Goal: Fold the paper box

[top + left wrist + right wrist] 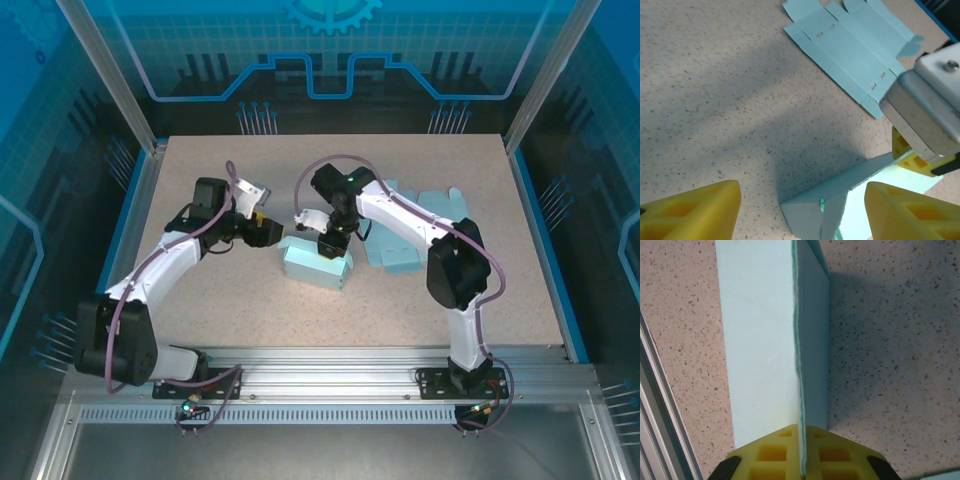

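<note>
The partly folded light-blue paper box (315, 262) lies in the middle of the table. My right gripper (326, 240) comes down on it from behind. In the right wrist view this gripper (801, 440) is shut on the box's thin upright wall (799, 340), its yellow pads pressed on both sides. My left gripper (272, 232) sits at the box's left end. In the left wrist view it (801, 195) is open, its yellow fingers (695, 212) straddling the box's corner (812, 212) without touching it. The right gripper's white body (922, 117) shows beyond.
Flat light-blue box blanks (420, 225) (850, 45) lie spread behind and right of the box. An aluminium rail (330, 360) runs along the near table edge. Blue side walls (125, 215) border the speckled tabletop (240, 310).
</note>
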